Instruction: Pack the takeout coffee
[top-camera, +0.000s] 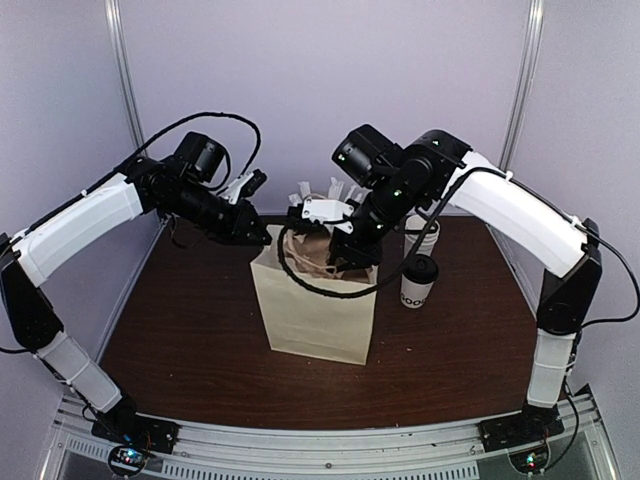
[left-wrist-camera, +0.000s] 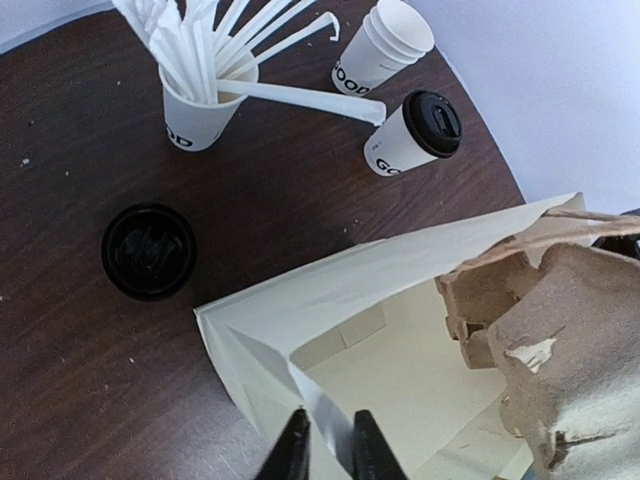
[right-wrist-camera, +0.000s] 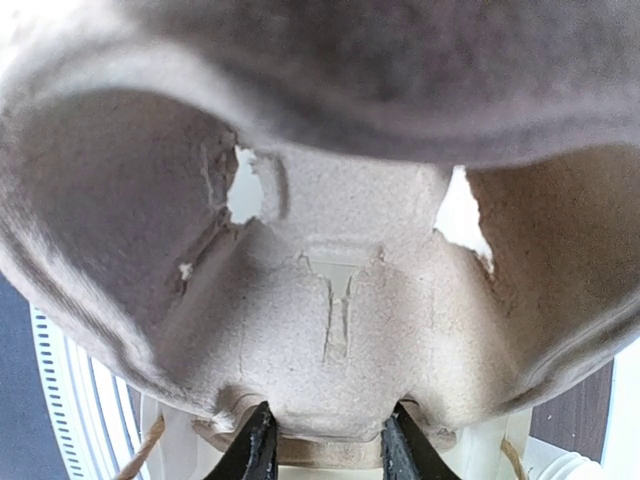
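The takeout coffee (top-camera: 418, 281), a white cup with a black lid, stands on the table right of the open paper bag (top-camera: 315, 310). It also shows in the left wrist view (left-wrist-camera: 410, 135). My left gripper (top-camera: 262, 237) is closing on the bag's left rim; in the left wrist view its fingers (left-wrist-camera: 330, 450) stand apart around the paper edge of the bag (left-wrist-camera: 400, 290). My right gripper (top-camera: 352, 250) is part open around a brown pulp cup carrier (top-camera: 315, 252) and holds it in the bag's mouth. The carrier (right-wrist-camera: 330, 250) fills the right wrist view, with the gripper (right-wrist-camera: 328, 445) on its edge.
A white cup full of straws (left-wrist-camera: 200, 110) and a stack of lidless cups (left-wrist-camera: 385, 50) stand behind the bag. The lidless stack (top-camera: 422, 236) is just behind the coffee. A stack of black lids (left-wrist-camera: 148, 250) lies on the dark table (top-camera: 200, 330) behind the bag.
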